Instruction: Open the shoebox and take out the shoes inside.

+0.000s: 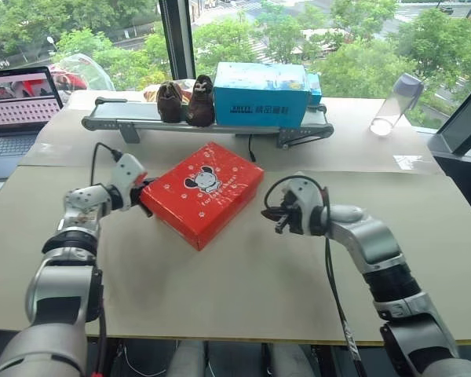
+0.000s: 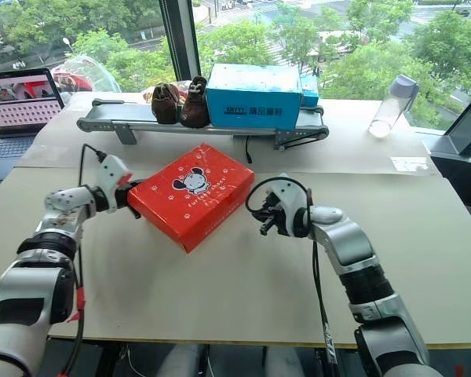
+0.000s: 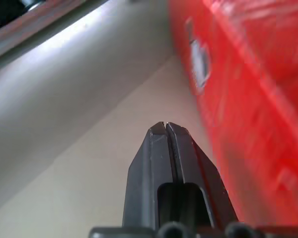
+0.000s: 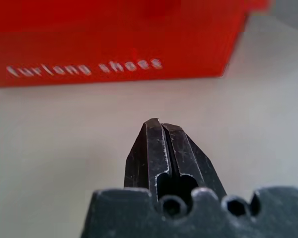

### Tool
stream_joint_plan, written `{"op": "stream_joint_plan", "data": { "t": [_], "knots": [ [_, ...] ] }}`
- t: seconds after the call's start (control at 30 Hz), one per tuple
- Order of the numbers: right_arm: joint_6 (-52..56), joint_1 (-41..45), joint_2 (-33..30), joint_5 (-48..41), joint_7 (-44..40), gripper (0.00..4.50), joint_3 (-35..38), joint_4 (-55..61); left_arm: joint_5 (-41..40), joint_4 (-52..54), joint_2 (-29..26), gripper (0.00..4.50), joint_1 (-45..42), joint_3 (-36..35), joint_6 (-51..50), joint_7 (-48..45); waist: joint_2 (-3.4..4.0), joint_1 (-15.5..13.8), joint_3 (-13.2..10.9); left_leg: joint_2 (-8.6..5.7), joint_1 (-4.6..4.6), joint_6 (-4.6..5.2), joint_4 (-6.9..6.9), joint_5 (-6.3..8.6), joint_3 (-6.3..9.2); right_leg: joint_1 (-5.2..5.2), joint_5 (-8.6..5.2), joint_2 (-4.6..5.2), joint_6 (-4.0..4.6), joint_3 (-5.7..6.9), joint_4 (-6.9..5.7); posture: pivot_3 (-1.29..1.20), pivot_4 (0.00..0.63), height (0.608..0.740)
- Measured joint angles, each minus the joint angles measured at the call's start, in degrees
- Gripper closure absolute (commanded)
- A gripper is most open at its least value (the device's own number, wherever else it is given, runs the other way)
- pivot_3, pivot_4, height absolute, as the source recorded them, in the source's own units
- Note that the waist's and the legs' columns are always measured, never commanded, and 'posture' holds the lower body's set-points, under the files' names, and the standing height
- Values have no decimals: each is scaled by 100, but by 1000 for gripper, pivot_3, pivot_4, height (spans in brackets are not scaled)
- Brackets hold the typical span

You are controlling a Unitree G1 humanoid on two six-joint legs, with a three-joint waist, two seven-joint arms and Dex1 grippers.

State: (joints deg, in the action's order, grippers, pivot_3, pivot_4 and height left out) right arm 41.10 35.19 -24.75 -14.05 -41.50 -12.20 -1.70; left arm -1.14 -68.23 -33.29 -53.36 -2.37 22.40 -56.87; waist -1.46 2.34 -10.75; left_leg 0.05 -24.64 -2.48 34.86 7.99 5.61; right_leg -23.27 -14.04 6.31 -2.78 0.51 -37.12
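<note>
The red-orange shoebox lies closed on the table's middle, its lid showing a cartoon mouse and paw prints. The shoes are on the conveyor belt. My left gripper is shut and empty, its tip right beside the box's left end; the left wrist view shows the shut fingers next to the red side wall. My right gripper is shut and empty too, a short gap from the box's right side. In the right wrist view its tip points at the box wall with white lettering.
A conveyor belt runs across the back of the table, carrying two dark brown shoes and a blue box. A laptop stands at the far left, a clear bottle at the back right. Windows lie behind.
</note>
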Motion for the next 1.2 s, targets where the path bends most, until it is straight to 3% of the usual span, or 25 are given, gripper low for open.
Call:
{"op": "stream_joint_plan", "data": {
  "t": [0.23, 0.47, 0.7, 0.87, 0.97, 1.2],
  "knots": [
    [-202, 20, 320, 193, 59, 4499, -73, -431, -262, 464, 326, 4470, 147, -9, -60, -775, 0, -32, 0, -4, -1, 0, 2, 0, 1, 4, 1, 2, 1, 0, -1, 0, 150, 740],
    [-240, 47, -10, 383, -20, 4499, -37, -523, -1046, 3086, 534, 4470, 1370, -34, -1585, -1310, 0, -29, 0, -3, 1, 0, 5, 0, 5, 8, 2, 2, 1, -1, 0, 0, 150, 740],
    [455, -523, -781, 331, -272, 4499, 40, 700, -1485, 5646, 439, 4470, 2720, 245, -3332, -1238, 2, -7, -1, -2, 3, 0, -1, 0, 6, 5, 0, 1, 2, -5, 1, 0, 150, 740],
    [1377, -1002, -1082, 121, -292, 4499, 213, 1873, -1676, 6704, 328, 4470, 3426, 327, -3968, -1145, 2, 25, -1, 3, 18, 1, -2, 1, 3, 12, -1, -2, 3, -11, 1, 0, 150, 740],
    [1931, -1344, -1039, -35, -125, 4499, 257, 2496, -1739, 7007, 240, 4470, 3670, 276, -4133, -1070, 2, -2, 0, 4, 24, 1, -2, 1, 3, 18, -4, -2, 6, -10, 1, 0, 150, 740],
    [1950, -1360, -746, -63, 160, 4499, 280, 2384, -1674, 6473, 186, 4470, 3184, 113, -3983, -742, 1, -31, 0, 4, 26, 2, 10, 0, 2, 22, -1, -5, 4, -11, 2, 0, 150, 740]
  ]
}}
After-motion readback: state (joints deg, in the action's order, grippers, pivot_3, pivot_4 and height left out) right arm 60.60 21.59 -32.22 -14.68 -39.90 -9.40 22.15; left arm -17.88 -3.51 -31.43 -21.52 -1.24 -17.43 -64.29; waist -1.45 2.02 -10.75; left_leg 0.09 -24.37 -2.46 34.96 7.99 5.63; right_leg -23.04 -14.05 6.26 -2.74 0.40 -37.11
